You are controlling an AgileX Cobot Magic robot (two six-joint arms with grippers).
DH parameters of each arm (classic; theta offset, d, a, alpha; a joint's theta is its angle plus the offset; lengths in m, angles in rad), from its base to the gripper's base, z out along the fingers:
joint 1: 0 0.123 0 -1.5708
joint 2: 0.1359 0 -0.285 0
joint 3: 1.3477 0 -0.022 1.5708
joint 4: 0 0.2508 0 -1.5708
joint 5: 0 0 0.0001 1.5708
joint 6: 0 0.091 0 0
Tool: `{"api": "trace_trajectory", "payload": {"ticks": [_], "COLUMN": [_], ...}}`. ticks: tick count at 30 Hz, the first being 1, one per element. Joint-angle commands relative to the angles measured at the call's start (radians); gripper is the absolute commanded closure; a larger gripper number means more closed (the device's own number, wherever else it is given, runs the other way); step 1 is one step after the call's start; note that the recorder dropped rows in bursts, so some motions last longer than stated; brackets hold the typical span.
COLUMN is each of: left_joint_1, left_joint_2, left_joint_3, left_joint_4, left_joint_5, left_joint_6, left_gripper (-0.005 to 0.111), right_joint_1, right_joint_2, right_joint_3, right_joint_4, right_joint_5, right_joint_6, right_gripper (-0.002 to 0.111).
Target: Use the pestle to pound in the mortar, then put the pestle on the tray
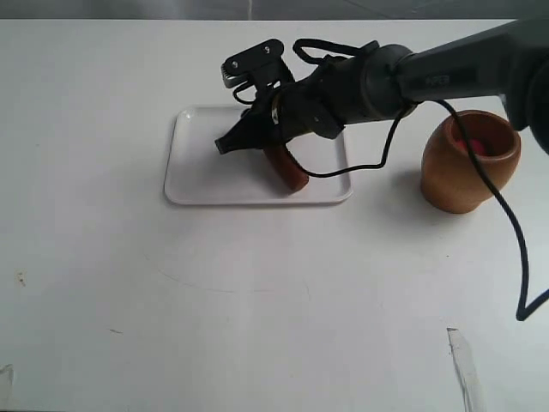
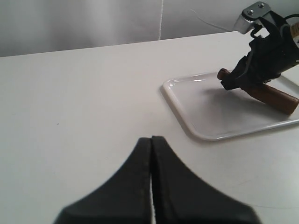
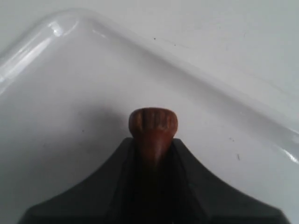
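The white tray (image 1: 197,172) lies at the table's centre. My right gripper (image 1: 225,144) reaches across over it and is shut on the thin handle of the reddish-brown pestle (image 1: 287,170), whose thick end slants down to the tray floor near the front rim. The knob (image 3: 153,121) pokes out past the fingertips in the right wrist view, with the tray (image 3: 70,70) below. The left wrist view shows the pestle (image 2: 275,97) and the tray (image 2: 210,112) from the side. The light-brown mortar (image 1: 467,163), red inside, stands right of the tray. My left gripper (image 2: 151,139) is shut and empty, out of the exterior view.
A black cable (image 1: 506,215) loops down from the right arm across the front of the mortar. Small scuffs and a tape strip (image 1: 463,360) mark the white table near its front edge.
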Motion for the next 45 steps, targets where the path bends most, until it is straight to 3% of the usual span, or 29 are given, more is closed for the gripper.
{"api": "trace_trajectory", "payload": {"ticks": [1,7,15,19,22,28,34,45], "left_joint_1": [-0.008,-0.008,-0.008,-0.008,-0.008,-0.008,-0.008,-0.008], "left_joint_2": [-0.001,-0.001,-0.001,-0.001,-0.001,-0.001,-0.001,-0.001], "left_joint_3": [0.001,0.001,0.001,0.001,0.001,0.001,0.001,0.001], "left_joint_4": [-0.007,-0.007,-0.007,-0.007,-0.007,-0.007,-0.007,-0.007], "left_joint_5": [-0.003,-0.003,-0.003,-0.003,-0.003,-0.003,-0.003,-0.003], "left_joint_6": [-0.008,-0.008,-0.008,-0.008,-0.008,-0.008,-0.008,-0.008], "left_gripper": [0.107,0.107,0.107,0.107,0.107,0.107,0.107,0.107], "right_joint_1": [0.001,0.001,0.001,0.001,0.001,0.012,0.084,0.231], "right_joint_2": [0.002,0.002,-0.029,-0.12,-0.21,-0.419,-0.672,-1.198], "right_joint_3": [-0.007,-0.007,-0.007,-0.007,-0.007,0.011,0.149,0.475], "right_joint_4": [0.007,0.007,0.007,0.007,0.005,-0.024,-0.122,-0.336], "right_joint_5": [0.045,0.086,0.047,0.049,0.091,0.239,0.234,0.25], "right_joint_6": [0.004,-0.006,-0.006,-0.006,-0.006,-0.068,-0.045,0.172], "right_gripper": [0.108,0.108,0.075,0.069,0.073,0.108,0.108,0.108]}}
